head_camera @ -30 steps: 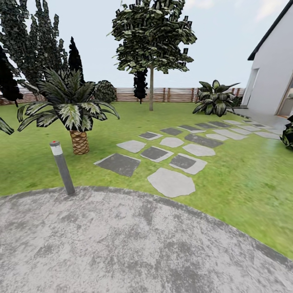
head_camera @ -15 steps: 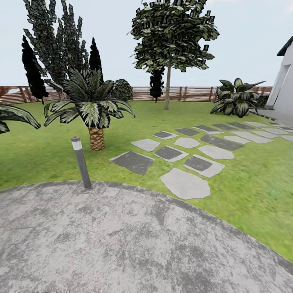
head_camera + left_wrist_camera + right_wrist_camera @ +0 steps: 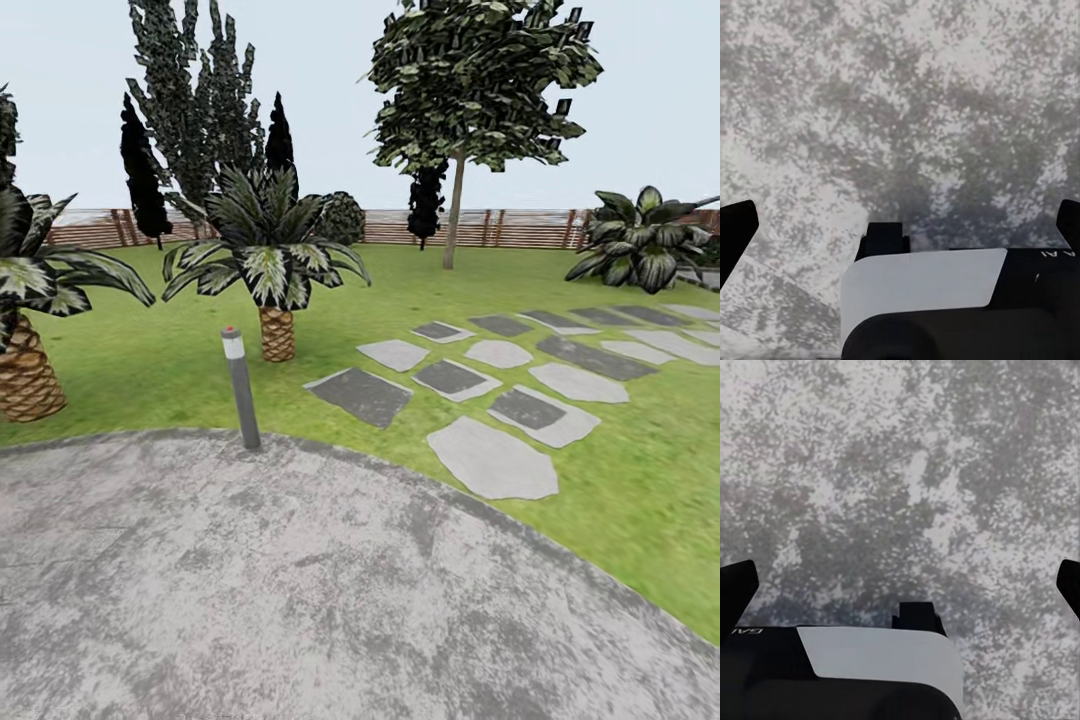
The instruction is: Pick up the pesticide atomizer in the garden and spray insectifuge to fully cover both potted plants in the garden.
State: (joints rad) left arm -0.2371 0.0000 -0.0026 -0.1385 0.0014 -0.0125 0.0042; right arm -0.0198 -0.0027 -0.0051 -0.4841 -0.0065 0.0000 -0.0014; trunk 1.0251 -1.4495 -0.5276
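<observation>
My view has swung left: the bollard lamp [image 3: 240,388] sits further right, a second palm [image 3: 25,300] now shows. Both my left fingers [image 3: 736,232] and right fingers [image 3: 735,589] are spread wide, empty, over the patio [image 3: 300,590].

I am standing in a garden [image 3: 400,300]: a green lawn with a round mottled-grey paved patio [image 3: 300,590], stepping stones [image 3: 490,460], palms [image 3: 270,260], tall trees [image 3: 470,80], a grey bollard lamp [image 3: 240,385], and a brown slatted wooden fence [image 3: 500,228] behind.
</observation>
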